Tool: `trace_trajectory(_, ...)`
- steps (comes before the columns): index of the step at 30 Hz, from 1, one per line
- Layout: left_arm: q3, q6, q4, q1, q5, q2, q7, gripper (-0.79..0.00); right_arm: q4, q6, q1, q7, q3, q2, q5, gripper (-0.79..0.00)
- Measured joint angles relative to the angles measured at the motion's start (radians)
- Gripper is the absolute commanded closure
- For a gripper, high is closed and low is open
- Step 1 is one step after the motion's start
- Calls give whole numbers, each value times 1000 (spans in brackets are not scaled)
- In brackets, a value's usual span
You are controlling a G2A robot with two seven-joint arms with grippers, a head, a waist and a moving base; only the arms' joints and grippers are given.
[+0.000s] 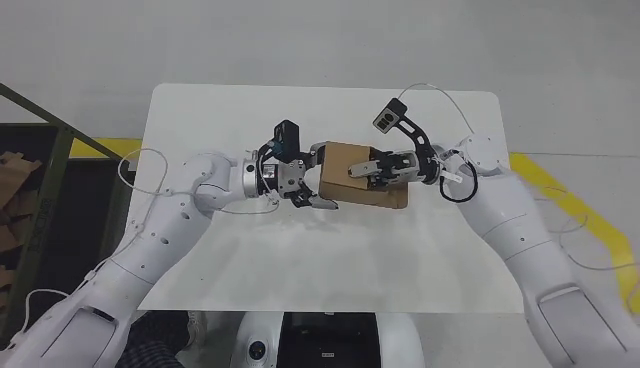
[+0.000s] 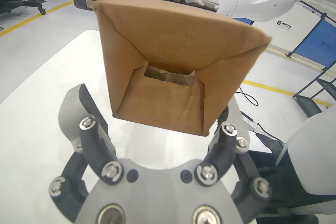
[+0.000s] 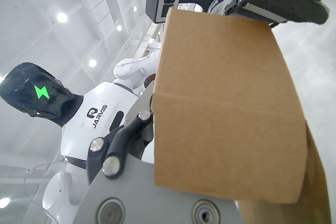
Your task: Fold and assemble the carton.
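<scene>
Carton (image 1: 355, 173): long axis left–right, raised over mid table (image 1: 300, 258).
Right gripper (image 1: 372, 167): clamped on its right end.
Left gripper (image 2: 156, 104): spread wide, empty; folded left end just ahead.

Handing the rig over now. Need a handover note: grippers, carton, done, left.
Grippers: the left gripper is open, with its fingers on either side of the carton end. The right gripper is shut on the carton, holding it above the table.
Done: the carton is squared up. The end flaps facing the left gripper are folded in, with a gap at the centre.
Left: close that gap and tuck the loose flap on the right gripper's side.
</scene>
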Motion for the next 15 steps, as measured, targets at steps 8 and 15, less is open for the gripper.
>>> trace_trajectory(8, 1, 0, 2, 4, -9, 3, -9, -702, -6, 0, -3, 0, 0, -2, 4, 0)
trace_trajectory(15, -2, 0, 1, 10, -26, 9, -17, -588, -7, 0, -4, 0, -2, -4, 8, 0)
